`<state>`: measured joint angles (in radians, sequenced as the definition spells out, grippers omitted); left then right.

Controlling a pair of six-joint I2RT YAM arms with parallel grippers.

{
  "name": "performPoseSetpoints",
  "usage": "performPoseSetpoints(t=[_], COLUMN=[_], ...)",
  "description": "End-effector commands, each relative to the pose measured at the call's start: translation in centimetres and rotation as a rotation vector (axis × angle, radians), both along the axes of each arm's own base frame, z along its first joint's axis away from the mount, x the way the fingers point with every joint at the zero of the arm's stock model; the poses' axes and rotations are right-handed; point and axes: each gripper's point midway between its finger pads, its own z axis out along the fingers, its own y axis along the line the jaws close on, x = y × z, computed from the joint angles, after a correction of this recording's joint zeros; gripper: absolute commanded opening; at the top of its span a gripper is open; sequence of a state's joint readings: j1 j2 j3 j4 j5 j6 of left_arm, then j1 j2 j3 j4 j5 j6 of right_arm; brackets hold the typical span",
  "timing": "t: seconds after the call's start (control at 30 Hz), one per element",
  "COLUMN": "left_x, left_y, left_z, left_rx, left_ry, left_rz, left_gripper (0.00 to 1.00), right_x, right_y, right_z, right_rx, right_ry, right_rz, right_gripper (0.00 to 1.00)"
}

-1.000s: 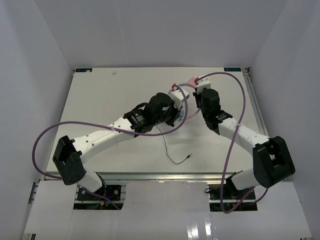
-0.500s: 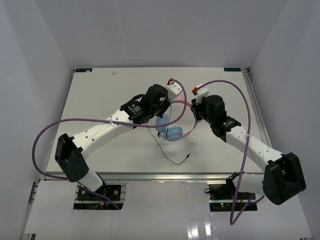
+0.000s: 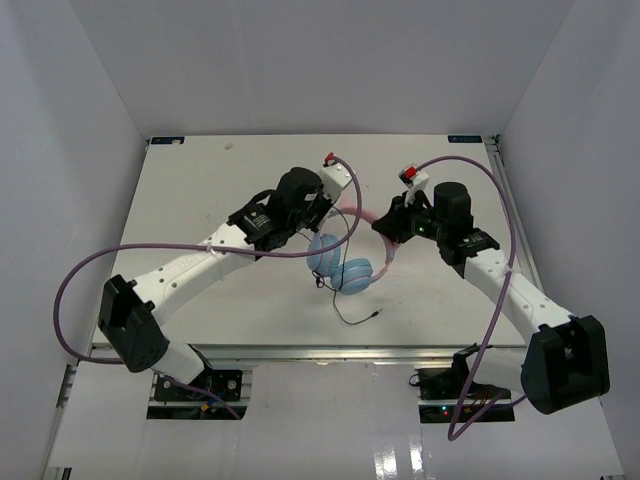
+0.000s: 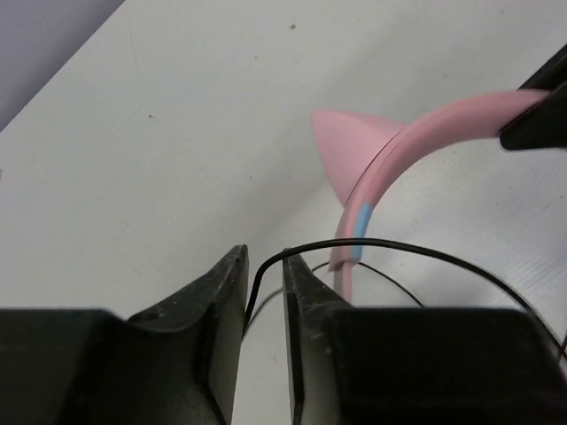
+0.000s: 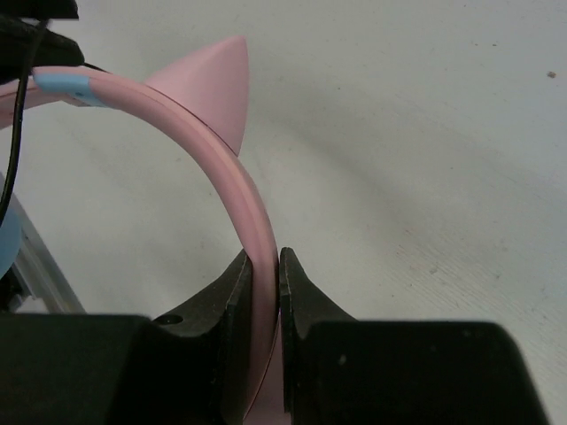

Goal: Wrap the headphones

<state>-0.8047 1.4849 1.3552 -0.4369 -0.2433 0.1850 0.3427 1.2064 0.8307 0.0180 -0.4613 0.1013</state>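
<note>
Two holds: left tool (image 4: 263,274), cord (image 4: 425,250); right tool (image 5: 263,266), headband (image 5: 208,133).

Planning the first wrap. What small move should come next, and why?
Probably carry the left gripper around the headband to start a loop: the cord runs between its fingers, and the right gripper clamps the headband steady.

White counter (image 3: 200,190) was pretty plain, just a few tiny specks. Tail end of the black cord (image 3: 345,316) and its jack plug (image 3: 377,313) lay on it near the front edge. Couldn't tell if the blue ear cups (image 3: 352,276) touched down.
</note>
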Motion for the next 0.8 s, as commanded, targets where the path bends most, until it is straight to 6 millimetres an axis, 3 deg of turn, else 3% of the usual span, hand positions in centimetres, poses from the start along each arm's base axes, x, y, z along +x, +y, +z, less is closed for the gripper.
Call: performPoseSetpoints(t=[0.0, 0.1, 0.17, 0.23, 0.3, 0.4, 0.43, 0.5, 0.57, 0.63, 0.77], left_x=[-1.1, -1.6, -2.5, -3.3, -3.6, -3.9, -3.8, -4.1, -4.6, -5.1, -6.2], left_y=[1.4, 1.9, 0.5, -0.6, -1.6, -2.1, -2.1, -2.4, -3.0, -4.0, -5.3], left_z=[2.7, 2.2, 2.9, 1.4, 1.9, 1.0, 1.7, 1.5, -0.6, -1.2, -1.9], left_rx=[-0.216, -0.336, -0.423, -0.468, -0.542, -0.636, -0.681, -0.751, -0.806, -0.880, -0.953], left_ry=[-0.070, -0.085, -0.085, -0.059, -0.078, -0.092, -0.130, -0.146, -0.069, -0.030, -0.033], left_rz=[-0.052, -0.075, -0.159, -0.220, -0.267, -0.276, -0.282, -0.294, -0.300, -0.341, -0.402], left_gripper=[0.42, 0.51, 0.58, 0.65, 0.73, 0.80, 0.81, 0.83, 0.86, 0.97, 0.98], right_x=[-1.1, -2.0, -2.7, -3.3, -3.7, -4.0, -4.1, -4.1, -3.7, -3.4, -3.0], right_y=[-0.3, -0.7, -0.7, -0.7, -0.8, -0.9, -1.0, -1.2, -1.4, -1.7, -1.8], right_z=[7.8, 9.8, 11.5, 13.0, 14.7, 16.6, 17.6, 19.3, 20.7, 22.3, 23.8], right_rx=[0.234, 0.283, 0.316, 0.350, 0.387, 0.437, 0.459, 0.479, 0.486, 0.493, 0.505], right_ry=[-0.019, -0.013, -0.011, 0.001, 0.019, 0.038, 0.039, 0.024, -0.013, -0.054, -0.077], right_rz=[0.122, 0.162, 0.187, 0.212, 0.225, 0.243, 0.244, 0.232, 0.203, 0.177, 0.158], right_gripper=[0.08, 0.08, 0.08, 0.08, 0.08, 0.08, 0.08, 0.08, 0.08, 0.08, 0.08])
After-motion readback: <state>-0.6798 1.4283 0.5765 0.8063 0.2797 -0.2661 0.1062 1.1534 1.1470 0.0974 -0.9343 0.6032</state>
